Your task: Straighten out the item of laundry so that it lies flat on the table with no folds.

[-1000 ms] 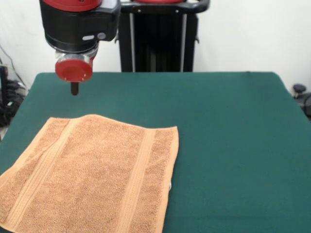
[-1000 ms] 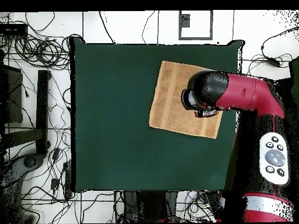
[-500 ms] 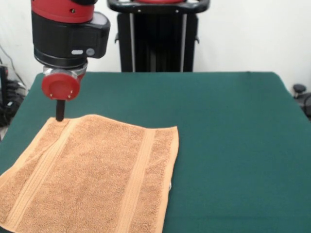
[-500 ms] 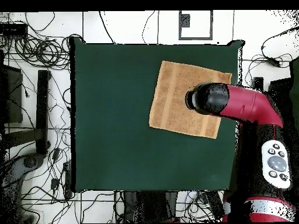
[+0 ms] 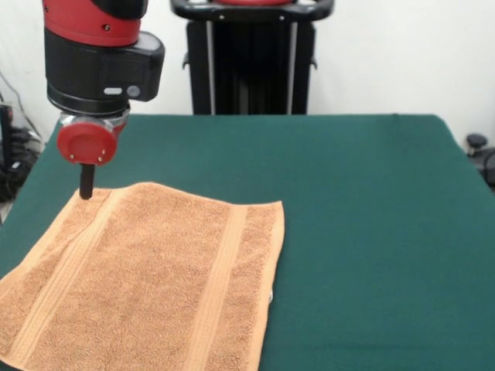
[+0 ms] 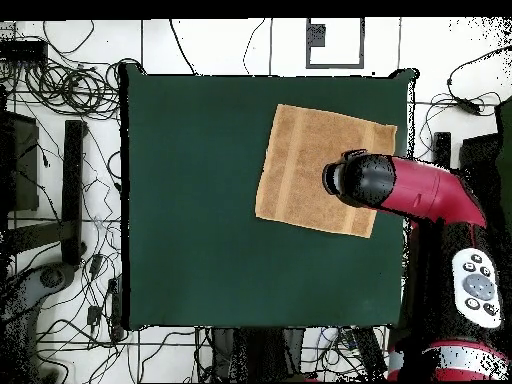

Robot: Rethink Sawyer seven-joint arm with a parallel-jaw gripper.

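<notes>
Orange-tan terry towel looks nearly flat on the dark green felt table.
The red-and-black arm's gripper sits at the towel's upper-left corner; whether its fingers are apart or together cannot be told.

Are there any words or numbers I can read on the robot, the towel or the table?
None can be read.
Robot arm: its button panel has marks too small to read.
Towel: no writing shows.
Table: plain green, no writing.
</notes>
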